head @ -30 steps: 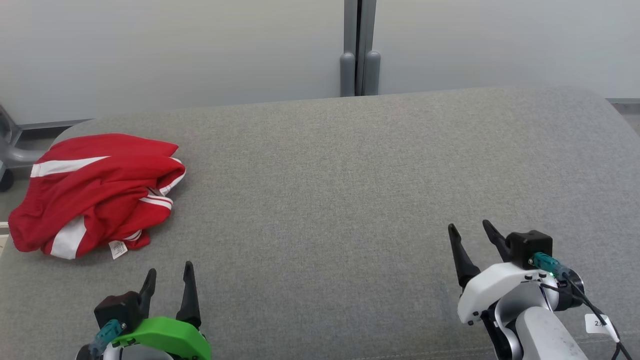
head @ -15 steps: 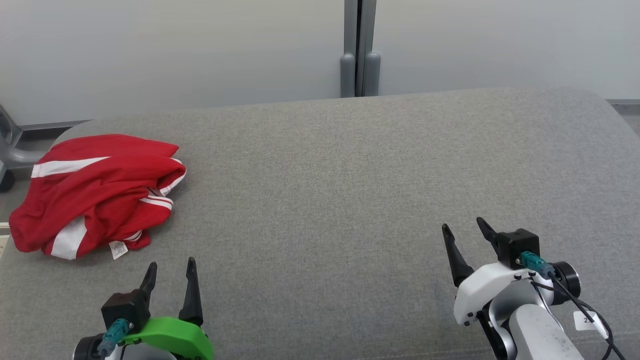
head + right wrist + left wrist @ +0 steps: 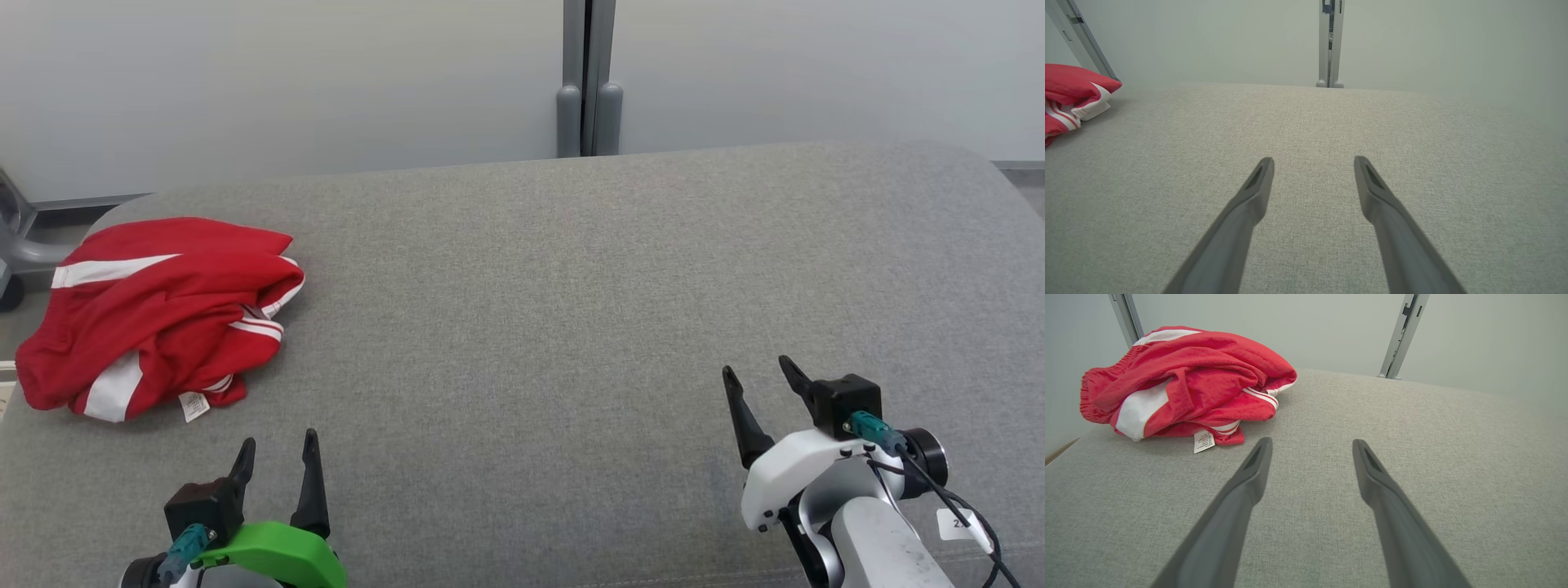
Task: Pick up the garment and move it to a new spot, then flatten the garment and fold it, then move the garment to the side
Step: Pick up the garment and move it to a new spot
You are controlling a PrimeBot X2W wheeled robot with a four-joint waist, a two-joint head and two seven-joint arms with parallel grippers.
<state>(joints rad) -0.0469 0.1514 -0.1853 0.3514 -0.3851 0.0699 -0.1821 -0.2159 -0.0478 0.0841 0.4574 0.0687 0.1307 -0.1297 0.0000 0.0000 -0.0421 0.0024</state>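
Presently garment [image 3: 159, 314] lies ahead-left of left end effector [image 3: 278, 438], not touching.

White care label [image 3: 1204, 441] on red garment [image 3: 1188, 379], print too small to read, cable tag [image 3: 957, 523] illegible

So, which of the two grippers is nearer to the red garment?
The left gripper, with the green cover, just below the red garment in the head view. The right gripper, with the white cover, is far across the grey cushion.
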